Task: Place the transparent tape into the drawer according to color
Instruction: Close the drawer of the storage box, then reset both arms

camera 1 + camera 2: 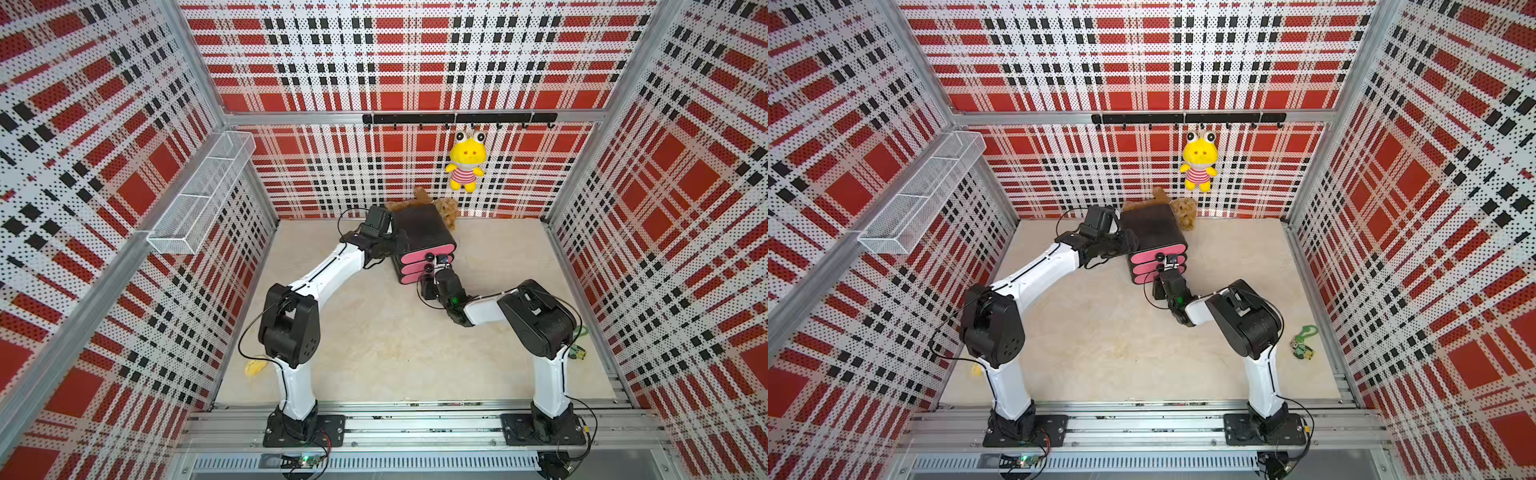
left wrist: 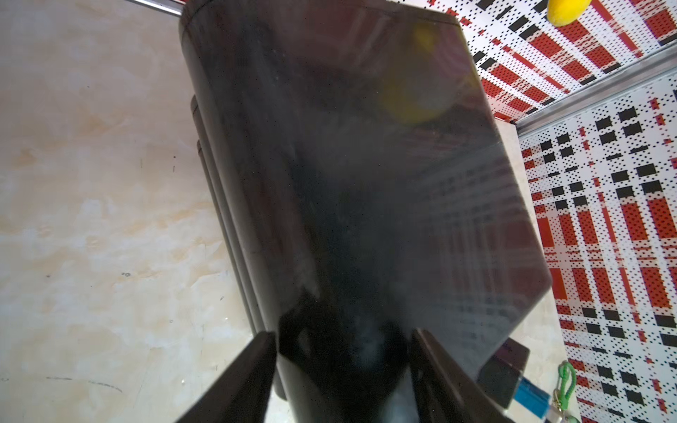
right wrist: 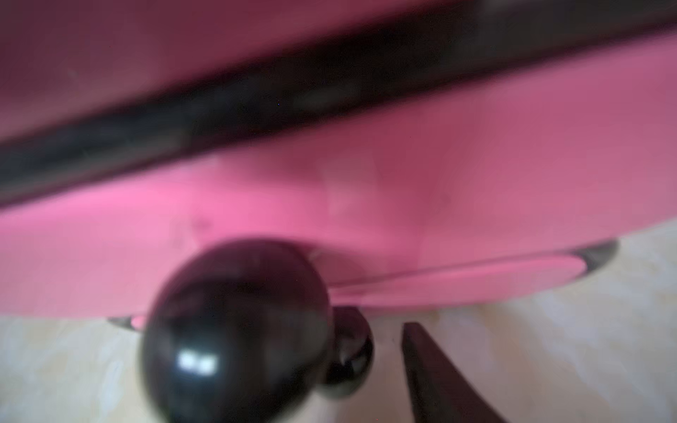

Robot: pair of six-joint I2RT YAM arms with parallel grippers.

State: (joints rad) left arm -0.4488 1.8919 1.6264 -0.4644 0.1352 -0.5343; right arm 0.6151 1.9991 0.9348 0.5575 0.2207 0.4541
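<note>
The drawer [image 1: 419, 226] is a small black cabinet with three stacked pink fronts [image 1: 428, 254] and round black knobs, standing at the back of the table in both top views. My left gripper [image 2: 342, 351] is at the cabinet's left side, near the front corner. Its fingers [image 2: 256, 370] stand apart astride the glossy black top edge [image 2: 348, 183]. My right gripper [image 3: 329, 344] is at the pink fronts. A blurred black knob [image 3: 238, 329] fills the space beside its one visible finger [image 3: 432, 377], with a gap between them. A smaller knob [image 3: 350, 353] shows behind. No transparent tape is in view.
A brown plush bear [image 1: 446, 212] lies behind the cabinet and a yellow plush frog [image 1: 465, 162] hangs from the hook rail. A white wire basket [image 1: 199, 199] juts from the left wall. A green keychain [image 1: 1304, 343] lies far right, a yellow item [image 1: 254, 368] by the left arm.
</note>
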